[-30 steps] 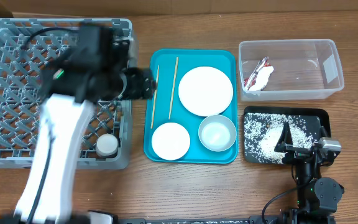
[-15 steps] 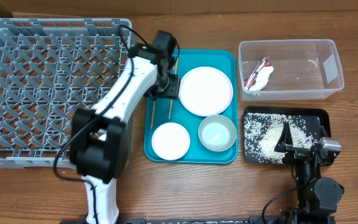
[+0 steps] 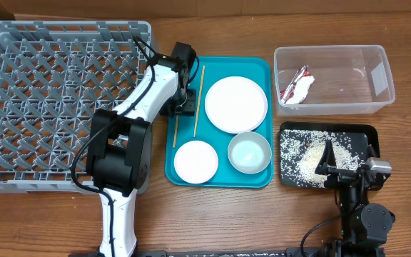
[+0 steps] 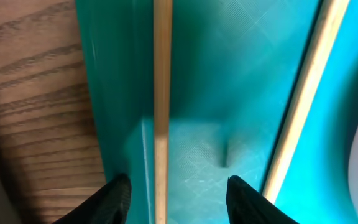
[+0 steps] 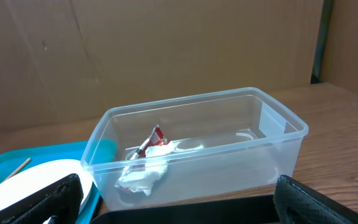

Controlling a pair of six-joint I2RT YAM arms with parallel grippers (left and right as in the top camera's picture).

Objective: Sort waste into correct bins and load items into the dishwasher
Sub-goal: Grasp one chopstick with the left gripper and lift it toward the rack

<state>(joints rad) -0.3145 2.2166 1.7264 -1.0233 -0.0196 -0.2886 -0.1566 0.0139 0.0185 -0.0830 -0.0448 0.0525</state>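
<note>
Right gripper (image 3: 344,165) sits at the near edge over the black tray (image 3: 291,130), jaws wide apart and holding nothing. Parked out of the way, I'd say. Rice (image 3: 309,153) is in that tray, so that waste looks sorted.

Teal tray (image 3: 259,68), near end: bowl (image 3: 195,161) and small plate (image 3: 249,152), side by side. Plate (image 3: 235,104) is behind them. None loaded yet.

Left gripper (image 4: 180,198) is low over the tray's left side, jaws apart and astride the left chopstick (image 4: 161,93). Neither pad touches the wood, so no grip yet. That stick lies right along the tray's sloped wall, which is likely why the approach is straight down and lined up with it. The outer finger (image 4: 117,196) has little room there and may foul the wall. The other chopstick (image 4: 303,93) lies just outside the inner finger, so closing should take one stick only.

Far right: tub (image 3: 377,53) holds the wrapper (image 3: 289,86) and tissue (image 3: 302,89). Done.

Rack (image 3: 20,86) is just left of the teal tray. No dishes visible in it, though the arm hides part. Cup not in view.
</note>
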